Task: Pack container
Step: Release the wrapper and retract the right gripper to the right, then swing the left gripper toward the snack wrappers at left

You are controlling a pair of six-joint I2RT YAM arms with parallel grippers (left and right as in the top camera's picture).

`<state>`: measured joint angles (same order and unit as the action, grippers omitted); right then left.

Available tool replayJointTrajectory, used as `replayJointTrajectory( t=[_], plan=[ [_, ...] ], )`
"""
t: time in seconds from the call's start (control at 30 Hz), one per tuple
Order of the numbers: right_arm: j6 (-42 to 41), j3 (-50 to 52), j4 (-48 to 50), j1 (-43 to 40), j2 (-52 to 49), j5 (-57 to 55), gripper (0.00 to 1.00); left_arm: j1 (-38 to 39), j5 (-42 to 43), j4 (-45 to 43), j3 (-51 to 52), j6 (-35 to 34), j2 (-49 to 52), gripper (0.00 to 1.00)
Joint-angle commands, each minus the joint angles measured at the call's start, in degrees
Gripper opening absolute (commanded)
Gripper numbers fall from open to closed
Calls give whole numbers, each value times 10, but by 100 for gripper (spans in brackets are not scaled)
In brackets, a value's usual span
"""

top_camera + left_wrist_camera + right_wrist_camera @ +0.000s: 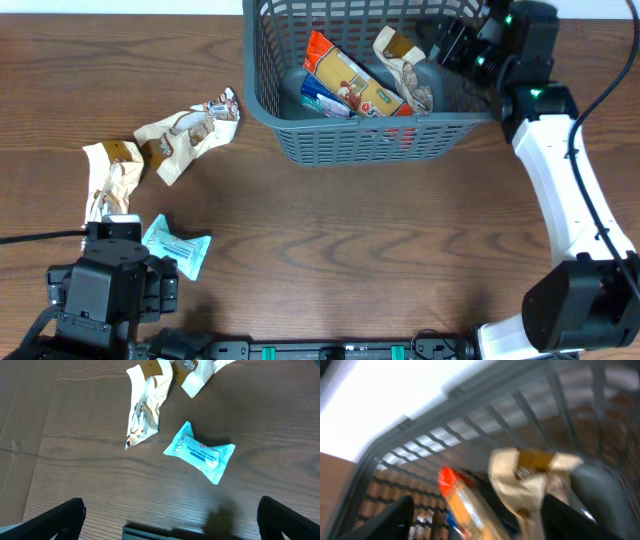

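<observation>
Far on the table (400, 250), right of centre: the container (350, 140), mouth upward, long axis lying left to right. Inside, an orange packet (345, 75) and a beige packet (400, 60), both slanted. Over the far right corner, the right gripper (448, 42), jaws spread, pinching nothing. Probably the dropping step for the beige packet. Next: lift out without catching the rim. Near left, the left gripper (172, 520), wide apart above a teal packet (200, 452); lower, close, carry over. Further back, two loose wrappers (185, 135).
</observation>
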<state>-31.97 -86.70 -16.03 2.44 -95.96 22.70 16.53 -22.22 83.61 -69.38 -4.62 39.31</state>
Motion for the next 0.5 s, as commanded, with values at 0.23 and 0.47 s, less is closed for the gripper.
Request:
replayJointTrajectory(
  t=[0.23, 0.47],
  plan=[
    [48, -251, -70, -5, 3, 32, 99, -2, 3, -12, -10, -1, -1, 99],
    [63, -402, -224, -78, 3, -78, 99, -2, 3, -85, -10, -1, -1, 99]
  ],
)
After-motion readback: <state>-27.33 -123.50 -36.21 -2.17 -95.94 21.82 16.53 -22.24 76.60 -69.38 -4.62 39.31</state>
